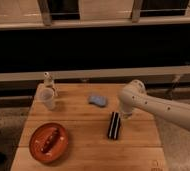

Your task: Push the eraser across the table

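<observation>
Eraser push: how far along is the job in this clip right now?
Done: the approach looks complete, with the claw low beside the far right end of the eraser. In hand: the push; the eraser has begun to turn. Left: the rest of the push, it seems, since the eraser lies right of the middle of the table, well apart from the orange plate on the left.
</observation>
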`<state>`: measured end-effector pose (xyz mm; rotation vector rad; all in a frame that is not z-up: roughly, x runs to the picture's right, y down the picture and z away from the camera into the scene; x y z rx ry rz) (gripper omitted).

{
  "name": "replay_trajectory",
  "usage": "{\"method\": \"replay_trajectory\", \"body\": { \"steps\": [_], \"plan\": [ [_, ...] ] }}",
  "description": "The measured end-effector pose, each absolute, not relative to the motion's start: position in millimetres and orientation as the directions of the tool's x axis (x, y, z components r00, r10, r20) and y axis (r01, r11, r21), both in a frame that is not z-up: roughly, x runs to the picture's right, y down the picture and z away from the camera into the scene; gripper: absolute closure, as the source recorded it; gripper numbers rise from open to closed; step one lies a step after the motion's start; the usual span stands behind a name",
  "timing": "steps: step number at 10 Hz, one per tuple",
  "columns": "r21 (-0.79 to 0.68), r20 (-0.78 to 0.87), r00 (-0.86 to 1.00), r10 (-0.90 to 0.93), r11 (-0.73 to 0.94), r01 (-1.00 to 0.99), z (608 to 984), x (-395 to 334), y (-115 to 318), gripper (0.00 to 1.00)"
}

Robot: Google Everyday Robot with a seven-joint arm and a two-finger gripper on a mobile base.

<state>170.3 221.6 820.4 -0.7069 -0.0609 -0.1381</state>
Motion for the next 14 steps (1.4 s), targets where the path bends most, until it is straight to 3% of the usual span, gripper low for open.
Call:
{"method": "replay_trajectory", "body": {
  "steps": [2,14],
  "plan": [
    [-0.651,0.111,0.987,-0.116,0.742,0.16,820,164,227,1.0],
    [-0.664,0.24,0.954,-0.18,0.686,0.296,782,102,254,1.0]
  ]
}}
